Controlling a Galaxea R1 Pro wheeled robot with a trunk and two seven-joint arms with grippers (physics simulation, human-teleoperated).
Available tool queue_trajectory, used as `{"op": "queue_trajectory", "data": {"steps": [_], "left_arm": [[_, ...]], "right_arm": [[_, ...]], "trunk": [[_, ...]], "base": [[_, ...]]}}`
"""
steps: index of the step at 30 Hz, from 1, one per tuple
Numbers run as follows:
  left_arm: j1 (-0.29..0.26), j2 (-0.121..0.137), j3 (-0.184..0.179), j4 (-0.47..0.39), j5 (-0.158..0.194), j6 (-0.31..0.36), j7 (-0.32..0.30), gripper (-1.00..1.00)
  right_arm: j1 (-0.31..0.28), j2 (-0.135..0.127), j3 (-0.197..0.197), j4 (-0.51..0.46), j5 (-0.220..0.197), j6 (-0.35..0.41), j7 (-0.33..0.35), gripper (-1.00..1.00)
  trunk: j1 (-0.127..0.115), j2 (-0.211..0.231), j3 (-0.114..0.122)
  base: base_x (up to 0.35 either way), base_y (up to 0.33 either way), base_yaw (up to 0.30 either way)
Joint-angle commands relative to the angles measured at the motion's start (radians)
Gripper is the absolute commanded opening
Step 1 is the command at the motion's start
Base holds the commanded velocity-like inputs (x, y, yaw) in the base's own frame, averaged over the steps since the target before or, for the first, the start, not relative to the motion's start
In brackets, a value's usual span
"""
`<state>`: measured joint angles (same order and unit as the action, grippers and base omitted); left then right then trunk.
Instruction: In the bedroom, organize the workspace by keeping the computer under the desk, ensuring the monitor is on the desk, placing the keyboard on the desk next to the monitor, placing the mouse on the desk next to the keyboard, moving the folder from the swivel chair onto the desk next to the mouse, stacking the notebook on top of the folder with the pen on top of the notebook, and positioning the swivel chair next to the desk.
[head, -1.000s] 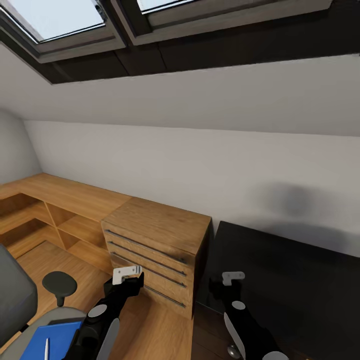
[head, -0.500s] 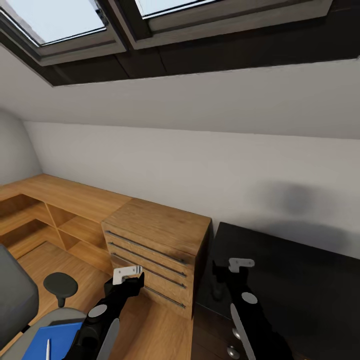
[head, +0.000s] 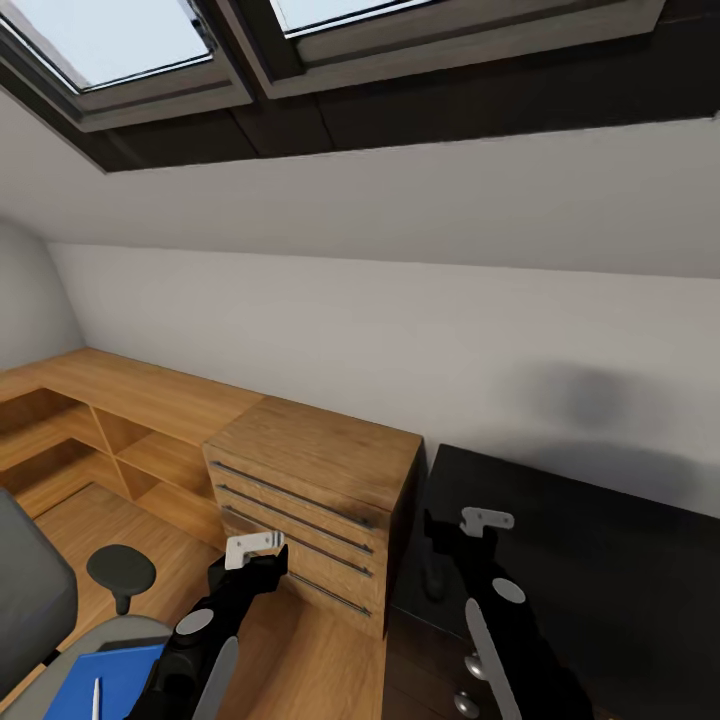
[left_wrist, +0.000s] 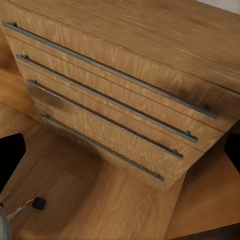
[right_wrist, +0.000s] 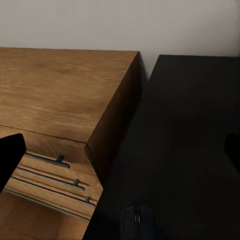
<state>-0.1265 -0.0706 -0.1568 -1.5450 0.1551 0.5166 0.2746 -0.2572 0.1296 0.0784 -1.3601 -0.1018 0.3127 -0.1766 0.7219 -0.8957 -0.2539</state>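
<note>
At the lower left of the head view stands the swivel chair (head: 30, 595), grey-backed with a black armrest. On its seat lies the blue folder (head: 110, 672) with the white pen (head: 97, 695) on top. The black desk (head: 600, 570) fills the lower right. My left gripper (head: 268, 560) hangs open beside the chair, facing the wooden drawer cabinet (left_wrist: 125, 100). Over the desk's near-left corner (right_wrist: 190, 150) my right gripper (head: 445, 545) is open and empty. A small black rounded thing (right_wrist: 137, 220), seemingly the mouse, rests on the desk close below it.
The light wooden drawer cabinet (head: 310, 490) stands against the desk's left end, with low open wooden shelving (head: 110, 440) running off to the left. The white wall slopes overhead, with skylights. Round silver desk knobs (head: 470, 665) and a chair caster (left_wrist: 38, 202) are close to my arms.
My right arm has risen and reached forward over the desk's corner. The left arm, chair and folder hold their places.
</note>
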Motion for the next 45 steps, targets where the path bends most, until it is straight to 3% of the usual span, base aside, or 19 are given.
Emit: {"op": "queue_trajectory", "data": {"steps": [1,16,31,45], "left_arm": [[-0.001,0.001,-0.001,0.001,0.011,0.001,0.009,1.0],[-0.001,0.002,-0.001,-0.001,0.013,0.002,0.009,1.0],[-0.001,-0.002,-0.002,0.007,0.013,0.002,0.01,1.0],[-0.001,-0.004,-0.003,0.007,0.014,-0.001,0.01,1.0]], "right_arm": [[-0.001,-0.002,0.0,-0.007,-0.019,0.002,-0.009,1.0],[0.004,-0.001,0.0,-0.009,-0.02,-0.001,-0.009,1.0],[0.01,-0.001,0.001,-0.02,-0.02,-0.01,-0.01,1.0],[0.021,-0.001,0.0,-0.045,-0.019,-0.009,-0.01,1.0]], "trunk": [[0.0,-0.001,-0.001],[0.0,-0.001,0.0],[0.0,-0.001,0.015],[0.0,-0.001,0.015]], "base": [[-0.204,0.0,0.0],[-0.315,0.0,-0.005],[-0.334,0.0,-0.154],[-0.049,0.0,-0.036]]}}
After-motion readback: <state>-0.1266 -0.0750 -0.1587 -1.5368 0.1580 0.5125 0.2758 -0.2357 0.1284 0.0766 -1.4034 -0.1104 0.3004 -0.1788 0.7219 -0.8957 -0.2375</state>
